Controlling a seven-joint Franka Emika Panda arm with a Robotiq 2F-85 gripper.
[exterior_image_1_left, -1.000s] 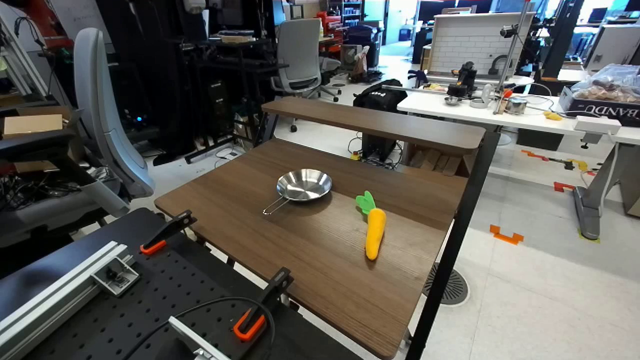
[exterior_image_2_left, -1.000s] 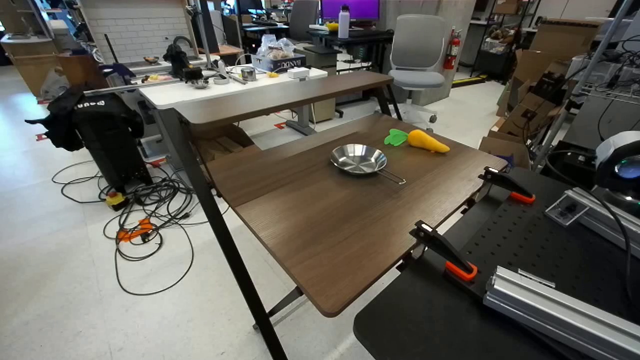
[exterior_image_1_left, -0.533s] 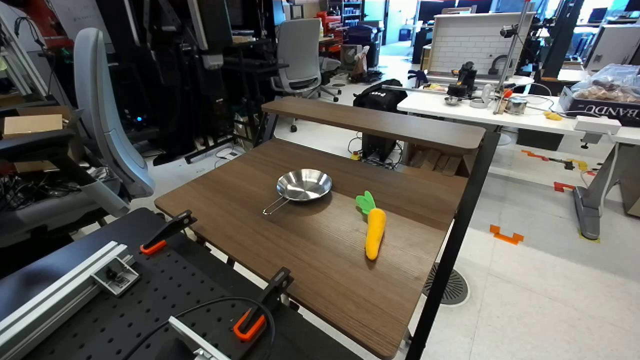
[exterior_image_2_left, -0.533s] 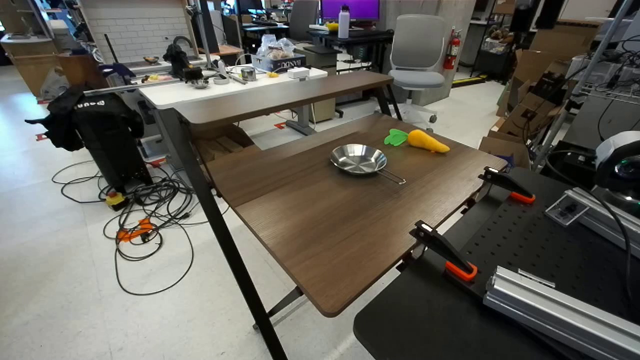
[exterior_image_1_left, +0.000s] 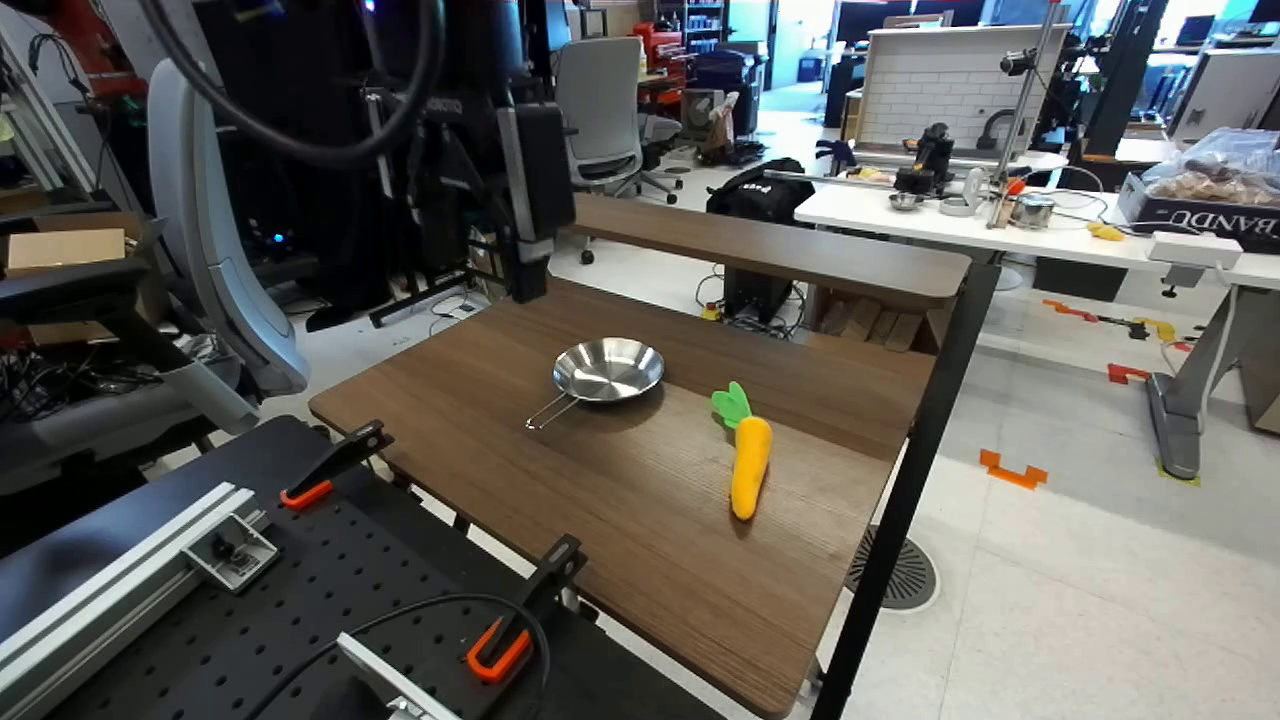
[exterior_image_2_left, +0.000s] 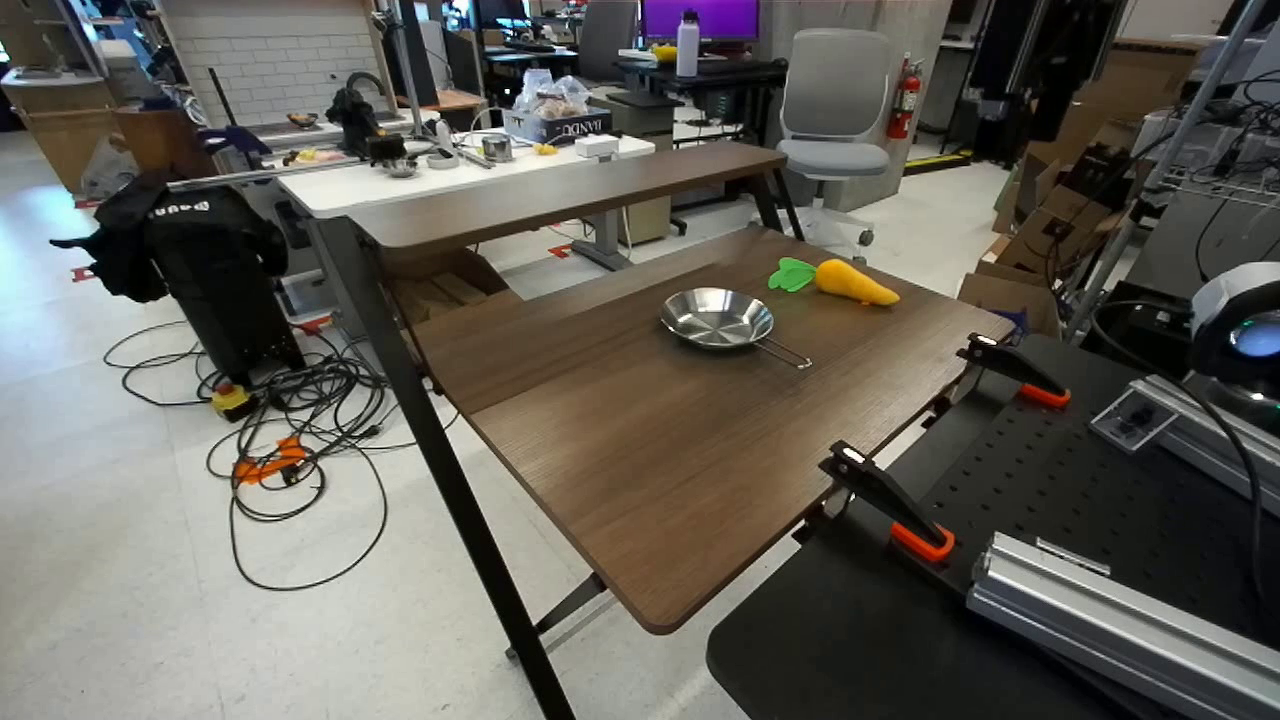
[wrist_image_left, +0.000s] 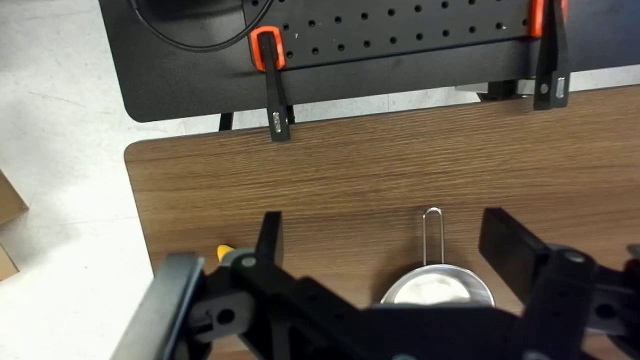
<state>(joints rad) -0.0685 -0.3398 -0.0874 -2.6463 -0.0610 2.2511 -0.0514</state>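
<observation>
My gripper (wrist_image_left: 386, 215) stands wide open, with nothing between its fingers. It hangs well above the brown table (wrist_image_left: 350, 165). In the wrist view a steel pan (wrist_image_left: 437, 287) with a wire handle shows between the jaws, its lower part hidden by the gripper body. The pan (exterior_image_1_left: 608, 370) rests upright on the table in both exterior views (exterior_image_2_left: 716, 318). A yellow toy carrot (exterior_image_1_left: 751, 465) with green leaves lies beside it; only the carrot's tip (wrist_image_left: 223, 251) shows behind one finger in the wrist view. The fingers (exterior_image_1_left: 529, 282) appear beyond the pan in an exterior view.
A raised shelf (exterior_image_1_left: 750, 245) runs along the table's far side, on dark slanted legs (exterior_image_2_left: 430, 450). Two black clamps with orange pads (exterior_image_2_left: 890, 495) grip the near edge by a black perforated board (exterior_image_1_left: 330, 590). An aluminium rail (exterior_image_2_left: 1130, 620) lies on that board.
My gripper has come down into an exterior view from the upper left, moving lower and to the right there. The pan and the carrot have not moved.
</observation>
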